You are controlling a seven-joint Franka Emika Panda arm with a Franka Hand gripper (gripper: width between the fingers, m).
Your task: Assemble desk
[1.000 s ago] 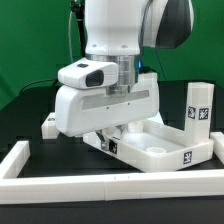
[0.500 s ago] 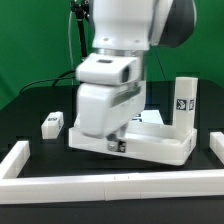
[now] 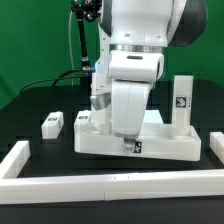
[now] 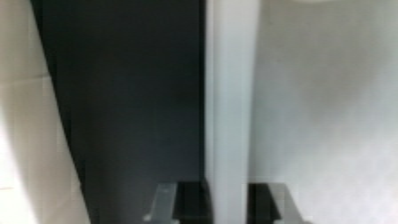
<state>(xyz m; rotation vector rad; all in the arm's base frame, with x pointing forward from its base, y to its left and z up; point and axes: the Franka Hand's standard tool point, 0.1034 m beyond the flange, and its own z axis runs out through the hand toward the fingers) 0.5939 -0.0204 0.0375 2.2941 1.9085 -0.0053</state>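
Observation:
The white desk top lies flat on the black table with its long side toward the front. One square tagged leg stands upright in its far corner on the exterior view's right. My gripper reaches down onto the top's front rim, mostly hidden by the white hand. In the wrist view the gripper is shut on the rim, which runs as a pale strip between the dark fingers. Two loose legs lie on the table at the exterior view's left.
White fence bars border the work area: one along the front, one at the exterior view's left, one at the right. Black cables hang behind the arm.
The arm has swung toward the exterior view's right, dragging and turning the desk top with it. The upright leg moved along with the top.

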